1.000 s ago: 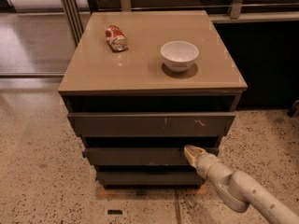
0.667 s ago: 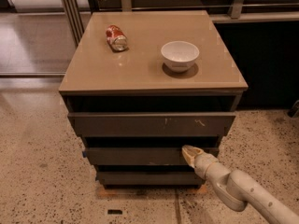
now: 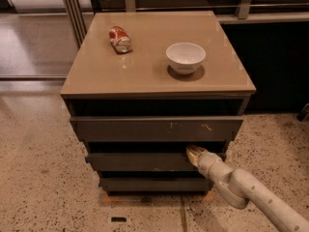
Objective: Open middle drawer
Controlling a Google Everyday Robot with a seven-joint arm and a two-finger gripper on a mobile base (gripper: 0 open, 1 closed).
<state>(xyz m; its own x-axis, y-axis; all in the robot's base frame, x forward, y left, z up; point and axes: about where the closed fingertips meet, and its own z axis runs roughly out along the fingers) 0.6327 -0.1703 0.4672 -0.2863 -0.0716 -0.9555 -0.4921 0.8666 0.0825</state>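
Note:
A low cabinet with a tan top [image 3: 145,71] has three dark grey-brown drawer fronts stacked below it. The top front [image 3: 154,128] is widest and has white scratch marks. The middle drawer [image 3: 140,161] is a plain handleless front below it. The narrowest front [image 3: 152,183] is at the bottom. My gripper [image 3: 194,153] comes in from the lower right on a pale arm and sits at the upper edge of the middle drawer, near its right end, tips in the dark gap above it.
A white bowl [image 3: 185,57] and a red can lying on its side [image 3: 120,38] sit on the cabinet top. Speckled floor [image 3: 43,178] surrounds the cabinet. A dark wall panel [image 3: 275,66] stands at the right, metal posts at the back left.
The gripper has shifted slightly left and up along the middle drawer's top edge. The drawers have not visibly moved.

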